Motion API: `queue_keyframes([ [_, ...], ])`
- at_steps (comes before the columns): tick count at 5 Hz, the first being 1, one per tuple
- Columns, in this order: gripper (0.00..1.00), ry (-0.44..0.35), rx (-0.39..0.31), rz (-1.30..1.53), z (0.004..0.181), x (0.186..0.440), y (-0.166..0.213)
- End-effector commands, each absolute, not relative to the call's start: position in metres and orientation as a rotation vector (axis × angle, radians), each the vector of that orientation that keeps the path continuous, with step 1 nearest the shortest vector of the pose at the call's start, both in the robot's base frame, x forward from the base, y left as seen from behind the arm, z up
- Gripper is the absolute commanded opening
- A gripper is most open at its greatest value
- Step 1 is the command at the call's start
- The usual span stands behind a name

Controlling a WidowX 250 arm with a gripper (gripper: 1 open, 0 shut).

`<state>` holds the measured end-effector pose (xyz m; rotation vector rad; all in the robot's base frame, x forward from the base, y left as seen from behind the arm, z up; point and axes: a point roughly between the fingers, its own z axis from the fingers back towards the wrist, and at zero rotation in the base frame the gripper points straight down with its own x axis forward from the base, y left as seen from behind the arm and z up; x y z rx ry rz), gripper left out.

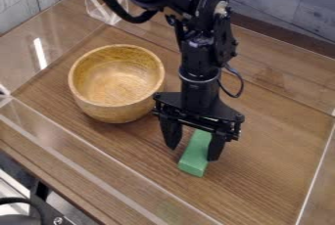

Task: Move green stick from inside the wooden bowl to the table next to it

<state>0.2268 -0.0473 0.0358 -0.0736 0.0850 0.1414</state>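
Now green stick [197,156] between open gripper [194,147]

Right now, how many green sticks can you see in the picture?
1. The green stick lies on the table, right of the wooden bowl in the image, between the fingers of the open gripper. The bowl looks empty; nothing else seems hidden.
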Motion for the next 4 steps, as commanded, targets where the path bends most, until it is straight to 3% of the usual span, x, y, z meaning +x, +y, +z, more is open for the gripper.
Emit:
queue_keyframes([
  [1,1.0,0.027,-0.08,0.142,0.0462,0.2338,-0.0446],
  [4,1.0,0.008,-0.076,0.146,0.0443,0.2342,-0.04],
])
